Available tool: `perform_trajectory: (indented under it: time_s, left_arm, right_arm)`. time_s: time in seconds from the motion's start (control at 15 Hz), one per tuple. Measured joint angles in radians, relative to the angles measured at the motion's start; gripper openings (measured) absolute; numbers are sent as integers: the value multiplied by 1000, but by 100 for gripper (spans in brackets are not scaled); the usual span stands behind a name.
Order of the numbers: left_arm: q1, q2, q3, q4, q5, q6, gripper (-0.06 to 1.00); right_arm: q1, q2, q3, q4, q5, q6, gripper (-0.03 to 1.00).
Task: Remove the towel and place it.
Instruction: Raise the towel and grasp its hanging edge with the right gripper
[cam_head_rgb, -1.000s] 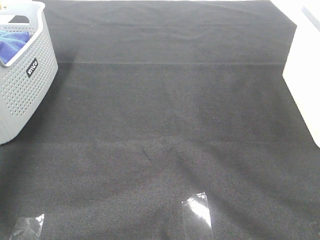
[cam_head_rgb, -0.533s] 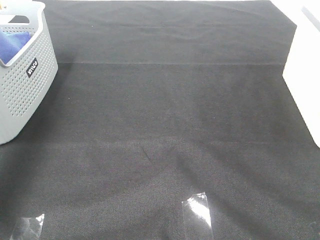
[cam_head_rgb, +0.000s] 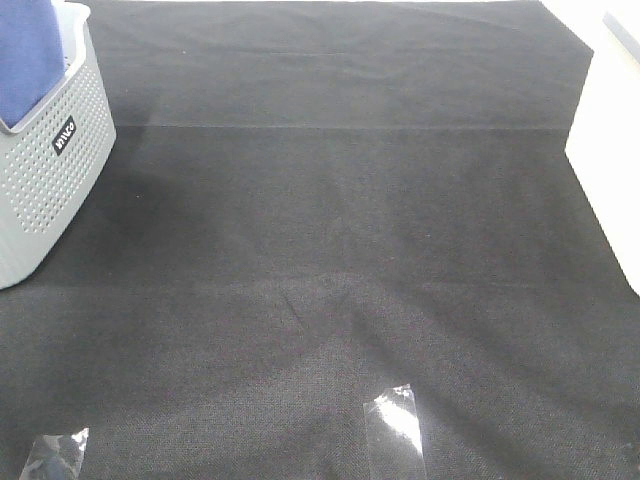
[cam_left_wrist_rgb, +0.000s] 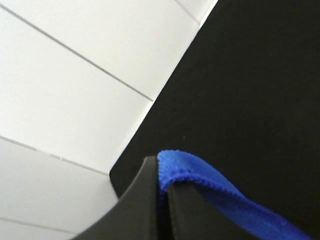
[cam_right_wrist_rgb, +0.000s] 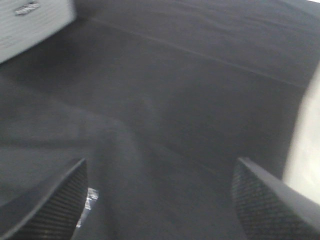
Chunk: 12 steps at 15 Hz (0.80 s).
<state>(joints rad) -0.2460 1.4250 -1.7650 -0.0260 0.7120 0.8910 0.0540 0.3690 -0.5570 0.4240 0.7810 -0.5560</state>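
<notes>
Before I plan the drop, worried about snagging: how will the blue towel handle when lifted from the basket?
Probably floppy: the towel hangs as a limp sheet into the basket. Likely light, since the left end effector holds it by one pinched edge. Its tail may drag on the rim.

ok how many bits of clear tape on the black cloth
2. One piece of clear tape lies near the lower edge of the high view, right of centre; the other is at its lower left corner, both on the black cloth. More may lie off-frame.

On grey basket (cam_head_rgb: 50, 200) side: black label (cam_head_rgb: 64, 134), white lettering, too small to read.
</notes>
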Motion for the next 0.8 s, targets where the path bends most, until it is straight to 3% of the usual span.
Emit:
perform_trajectory:
  time_s: [0.2, 0.4, 0.53, 0.6, 0.8]
  left_arm:
    - [-142, -1, -1, 41, -2, 0, 0]
    - [-266, -1, -1, 74, 19, 4, 0]
    - [-358, -1, -1, 79, 21, 26, 0]
    - [-396, 0, -1, 79, 21, 41, 0]
    - [-476, 18, -1, 80, 16, 52, 0]
  right_arm:
    - [0, 269, 0, 406, -58, -477, 75]
    - [0, 537, -30, 777, -49, -927, 75]
    - [0, 719, -97, 925, 24, -1171, 75]
    - [0, 796, -145, 966, 81, -1238, 75]
    - [0, 1001, -278, 1014, 256, -1308, 75]
